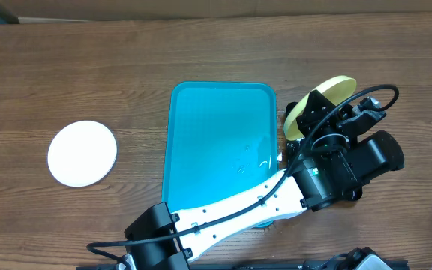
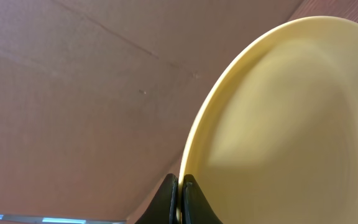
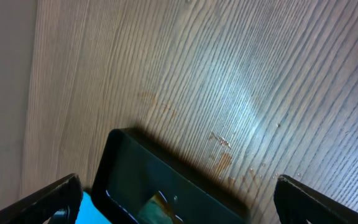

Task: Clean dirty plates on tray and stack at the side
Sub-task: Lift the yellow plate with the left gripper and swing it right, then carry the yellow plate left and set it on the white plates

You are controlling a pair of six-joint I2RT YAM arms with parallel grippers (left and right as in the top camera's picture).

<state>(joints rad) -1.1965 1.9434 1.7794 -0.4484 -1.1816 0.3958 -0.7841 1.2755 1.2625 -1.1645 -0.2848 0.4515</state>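
Between the shut tips of the left gripper (image 2: 180, 190), the yellow plate (image 2: 291, 124) hangs tilted by its rim, just off the tray (image 1: 201, 112) (stiff, light, glossy, so probably slip-prone at that thin pinch); right gripper (image 3: 179, 193) gapes empty.

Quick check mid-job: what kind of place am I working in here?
Probably a robot test bench, not a real kitchen: a bare wooden table with just a turquoise tray, a black tray and a white plate, plain brown board nearby, and no sink in view.

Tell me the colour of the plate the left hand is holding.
Pale yellow plate, clearest in the left wrist view, its rim pinched by the left hand.
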